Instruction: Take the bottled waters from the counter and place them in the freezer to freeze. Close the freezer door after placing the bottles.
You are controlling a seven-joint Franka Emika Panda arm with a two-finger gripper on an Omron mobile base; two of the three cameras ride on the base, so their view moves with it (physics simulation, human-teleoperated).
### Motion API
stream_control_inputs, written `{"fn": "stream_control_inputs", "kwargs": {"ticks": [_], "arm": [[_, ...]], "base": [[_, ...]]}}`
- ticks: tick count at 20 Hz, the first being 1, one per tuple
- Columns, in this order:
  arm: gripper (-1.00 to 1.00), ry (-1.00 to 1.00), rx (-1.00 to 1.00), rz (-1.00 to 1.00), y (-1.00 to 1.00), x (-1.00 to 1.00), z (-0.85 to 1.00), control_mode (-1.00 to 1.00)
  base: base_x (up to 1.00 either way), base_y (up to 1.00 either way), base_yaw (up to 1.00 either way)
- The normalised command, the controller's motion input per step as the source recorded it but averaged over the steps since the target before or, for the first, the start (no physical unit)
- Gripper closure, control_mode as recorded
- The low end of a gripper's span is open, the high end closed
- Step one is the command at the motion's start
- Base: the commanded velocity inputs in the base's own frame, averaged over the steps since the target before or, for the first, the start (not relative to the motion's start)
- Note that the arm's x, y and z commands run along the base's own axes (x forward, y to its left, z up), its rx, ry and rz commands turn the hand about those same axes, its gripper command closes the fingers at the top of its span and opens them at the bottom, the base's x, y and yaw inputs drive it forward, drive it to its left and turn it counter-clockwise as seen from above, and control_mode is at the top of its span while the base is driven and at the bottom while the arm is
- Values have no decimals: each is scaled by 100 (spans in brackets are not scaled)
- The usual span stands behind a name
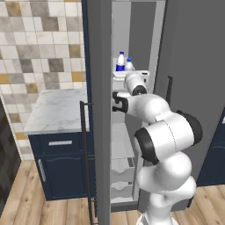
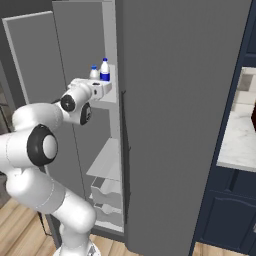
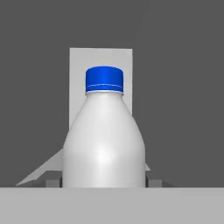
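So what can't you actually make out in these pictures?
- Base of the plain bottle: hand view, behind the grey band along the bottom edge, so it is unclear whether it stands on a shelf.
- Lower part of the labelled bottle: right base view, behind the gripper.
- Right end of the counter: left base view, behind the dark grey panel.

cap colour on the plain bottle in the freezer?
Blue, on the whitish plain bottle; clearest in the hand view.
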Motion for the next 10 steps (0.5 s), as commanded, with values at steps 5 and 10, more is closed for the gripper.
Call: {"fn": "stream_control_inputs", "kwargs": {"ticks": [5,10], "arm": [[100,-11,0,0,0,11,0,-100],[100,-6,0,0,0,10,-9,-100]], "base": [[0,0,0],[0,0,0]]}}
